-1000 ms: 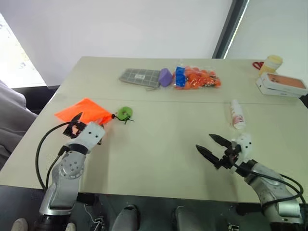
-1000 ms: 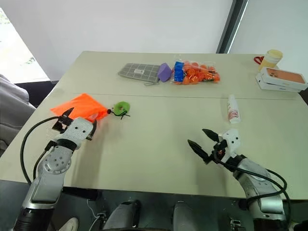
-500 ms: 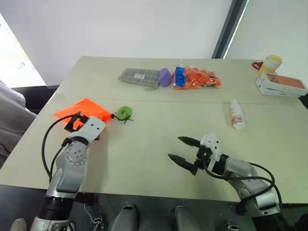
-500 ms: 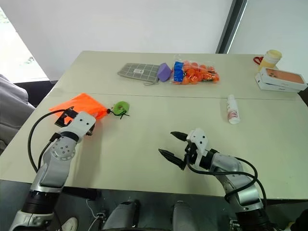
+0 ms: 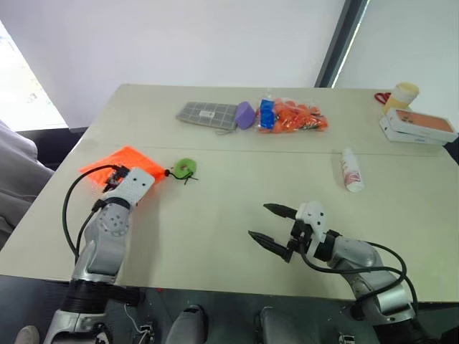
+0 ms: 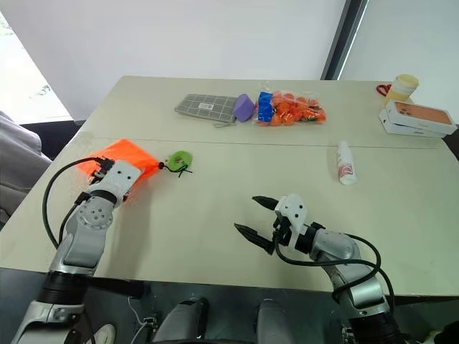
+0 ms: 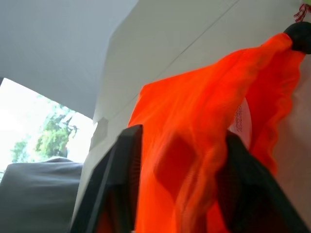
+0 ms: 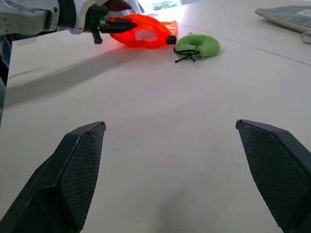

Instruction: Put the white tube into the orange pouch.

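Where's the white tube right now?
The white tube lies on the table's right half, ahead of the right gripper, near the flat white box.

Orange pouch (image 6: 120, 155): neon fabric, crumpled flat at near left of table; black cord run rightward to lime-green ring (image 6: 179, 160) just beside it. White tube (image 6: 346, 163): small, capped, faint red print, laid lengthwise well apart at right.
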Motion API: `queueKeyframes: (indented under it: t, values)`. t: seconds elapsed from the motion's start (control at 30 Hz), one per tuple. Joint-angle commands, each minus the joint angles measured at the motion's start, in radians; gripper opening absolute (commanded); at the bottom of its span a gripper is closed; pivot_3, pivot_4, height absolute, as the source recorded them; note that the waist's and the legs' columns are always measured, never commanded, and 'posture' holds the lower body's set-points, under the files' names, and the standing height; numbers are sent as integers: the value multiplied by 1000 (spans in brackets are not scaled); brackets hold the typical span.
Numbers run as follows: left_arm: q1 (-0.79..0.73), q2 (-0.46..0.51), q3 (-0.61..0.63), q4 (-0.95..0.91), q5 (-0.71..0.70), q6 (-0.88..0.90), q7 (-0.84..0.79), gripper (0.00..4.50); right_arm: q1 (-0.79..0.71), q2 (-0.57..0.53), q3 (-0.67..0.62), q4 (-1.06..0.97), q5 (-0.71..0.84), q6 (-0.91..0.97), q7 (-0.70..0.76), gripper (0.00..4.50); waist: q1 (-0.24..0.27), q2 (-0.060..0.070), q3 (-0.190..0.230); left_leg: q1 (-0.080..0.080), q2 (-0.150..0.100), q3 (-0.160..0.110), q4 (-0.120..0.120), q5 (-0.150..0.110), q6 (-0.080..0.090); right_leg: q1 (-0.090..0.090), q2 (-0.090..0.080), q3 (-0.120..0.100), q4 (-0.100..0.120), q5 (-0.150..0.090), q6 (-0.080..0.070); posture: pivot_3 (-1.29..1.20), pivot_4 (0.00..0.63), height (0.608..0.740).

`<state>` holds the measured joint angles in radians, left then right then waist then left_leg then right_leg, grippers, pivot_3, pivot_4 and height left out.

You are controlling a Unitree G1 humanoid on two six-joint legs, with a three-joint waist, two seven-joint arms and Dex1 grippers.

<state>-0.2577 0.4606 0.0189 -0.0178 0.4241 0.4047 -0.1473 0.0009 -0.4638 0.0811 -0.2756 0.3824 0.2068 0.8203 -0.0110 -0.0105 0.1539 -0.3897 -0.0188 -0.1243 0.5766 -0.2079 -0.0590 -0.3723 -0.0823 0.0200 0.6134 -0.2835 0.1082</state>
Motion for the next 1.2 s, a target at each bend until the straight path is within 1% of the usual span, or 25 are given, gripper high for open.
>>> queueKeyframes:
  t: [0.03, 0.23, 0.37, 0.57, 0.7, 0.77, 0.9, 1.03, 1.13, 1.2]
  values:
    - [-26, 17, 11, 0, -6, -23, 10, 66, 5, 4, -7, -32, 2, -20, -4, 4500, 0, 0, 0, 0, 0, 0, 0, 0, 0, 0, 0, 0, 0, 0, 1, 0, 150, 724]
    - [-36, 11, 12, -3, -20, -23, 7, 18, 7, 8, -16, -39, 4, -19, -14, 4500, 0, 0, 0, 0, 0, 0, 0, 0, 0, 0, 0, 0, 0, 0, 1, 0, 150, 724]
    - [-60, -33, 5, -47, -89, -43, -24, 18, -12, 10, -50, -27, 22, -13, -28, 4500, 2, 0, 0, 0, 0, 0, 1, 0, 0, 0, 0, 0, 1, 0, 1, 0, 150, 724]
    - [-108, -105, -98, -98, -112, -56, -83, 18, -53, 13, -113, 22, 31, -22, -58, 4500, 3, -1, -1, 0, 0, 0, 2, 0, 0, 1, 0, 0, 1, 1, 1, 0, 150, 724]
    - [-138, -171, -162, -143, -133, -39, -119, 18, -94, 15, -198, 74, 41, -27, -112, 4500, 2, -1, -1, 0, 0, 0, 2, 0, 0, 1, 0, 0, 1, 1, 1, 0, 150, 724]
    - [-143, -186, -178, -157, -136, -34, -132, 18, -107, 15, -223, 90, 40, -22, -132, 4500, 2, -1, -1, 0, 0, 0, 2, 0, 0, 1, 0, 0, 1, 1, 1, 0, 150, 724]
    - [-154, -228, -232, -204, -172, -29, -185, 18, -153, 0, -303, 174, -2, -13, -232, 4500, 0, -1, -1, 1, 0, 0, 2, 0, 0, 1, 1, 0, 2, 1, 1, 0, 150, 724]
    - [-146, -267, -222, -306, -256, 24, -241, 18, -198, -11, -376, 277, -37, -18, -336, 4500, 1, -1, 0, 0, 0, 0, 3, 1, 0, 2, 1, 0, 1, 1, 1, 0, 150, 724]
    - [-130, -260, -163, -388, -336, 72, -274, 18, -220, -2, -404, 314, -50, -33, -389, 4500, -2, 0, -1, 0, 0, 0, 3, 1, 0, 2, 1, 0, 2, 1, 1, 0, 150, 724]
    - [-120, -236, -132, -412, -363, 92, -288, 18, -230, 1, -412, 336, -61, -34, -417, 4500, -6, 0, -1, 1, 0, 0, 2, 1, 0, 2, 1, 0, 2, 1, 1, 0, 150, 724]
